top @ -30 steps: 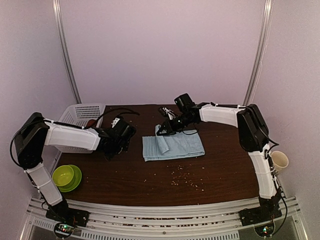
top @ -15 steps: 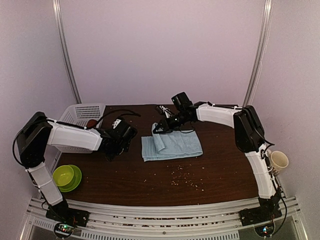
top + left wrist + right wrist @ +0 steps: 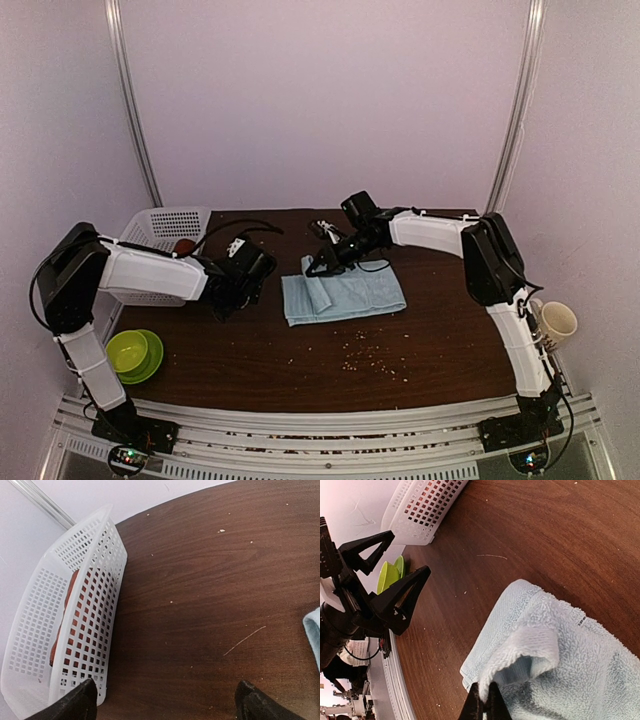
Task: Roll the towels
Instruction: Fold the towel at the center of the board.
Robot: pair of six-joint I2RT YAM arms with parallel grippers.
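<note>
The right gripper (image 3: 318, 266) is pinched shut on a raised fold of the blue towel (image 3: 346, 295), its two dark fingertips (image 3: 476, 702) pressed tight together with the cloth bunched up between them. That fold stands up near the towel's left end; the rest of the towel lies flat on the middle of the table (image 3: 300, 350), toward the far side. Off to the left, the left gripper (image 3: 228, 298) hangs over bare wood with its jaws spread wide and nothing in them, sitting between the blue towel and the white basket (image 3: 165, 226). The basket stands at the table's far left corner, and the red towel (image 3: 64, 626) shows through its mesh. A green bowl (image 3: 130, 352) sits at the near left edge, crumbs (image 3: 365, 356) are scattered in front of the blue towel, and a cup (image 3: 558, 322) stands beside the right arm.
</note>
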